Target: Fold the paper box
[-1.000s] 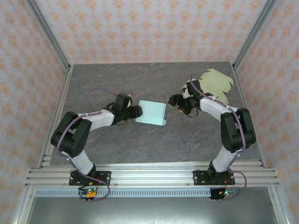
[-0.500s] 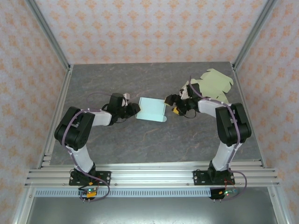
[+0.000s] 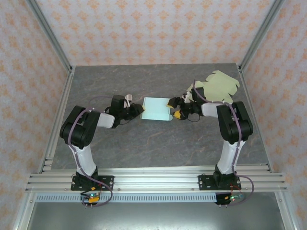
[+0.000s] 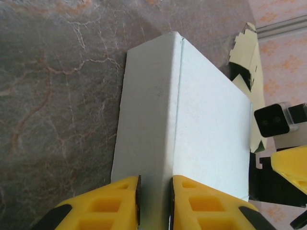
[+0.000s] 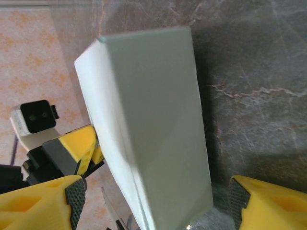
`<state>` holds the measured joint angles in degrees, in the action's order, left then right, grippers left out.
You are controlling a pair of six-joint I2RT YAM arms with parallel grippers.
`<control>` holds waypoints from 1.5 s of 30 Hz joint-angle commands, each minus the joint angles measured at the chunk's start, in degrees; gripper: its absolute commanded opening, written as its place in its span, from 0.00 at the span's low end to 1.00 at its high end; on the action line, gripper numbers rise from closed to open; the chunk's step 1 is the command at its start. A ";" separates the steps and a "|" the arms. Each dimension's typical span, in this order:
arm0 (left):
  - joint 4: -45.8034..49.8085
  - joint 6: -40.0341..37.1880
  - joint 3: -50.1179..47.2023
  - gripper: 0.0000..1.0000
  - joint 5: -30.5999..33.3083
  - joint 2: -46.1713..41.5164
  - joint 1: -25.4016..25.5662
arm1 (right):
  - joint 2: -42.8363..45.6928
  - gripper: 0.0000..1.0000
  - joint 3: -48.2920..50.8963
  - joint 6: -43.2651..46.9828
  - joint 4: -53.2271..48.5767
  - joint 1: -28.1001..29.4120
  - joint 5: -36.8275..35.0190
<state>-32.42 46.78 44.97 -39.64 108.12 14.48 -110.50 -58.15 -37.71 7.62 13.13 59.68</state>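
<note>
Pale blue folded paper box (image 3: pixel 157 109) is lying at the middle of the grey marbled bench (image 3: pixel 144 143), between the two arms. Left hand (image 3: pixel 139 110) is pinching the box's left edge, its yellow fingers (image 4: pixel 110 203) squeezing a raised fold. Right hand (image 3: pixel 174 109) is sitting spread wide, straddling the opposite end. Pale yellow flat card cut-out (image 3: pixel 221 86) is lying at far right.

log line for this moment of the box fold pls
task: fold paper box | left gripper: shut on box edge | right gripper: open, box between jaws | spare cutout: flat, back right
</note>
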 commanded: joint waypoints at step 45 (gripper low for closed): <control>9.23 -1.04 -0.51 0.10 -0.44 7.40 -4.47 | -8.05 0.77 -9.24 -12.81 2.64 2.94 1.23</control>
<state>-35.86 47.48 46.81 -42.72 111.18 10.33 -118.93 -66.67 -52.64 16.10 14.37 60.40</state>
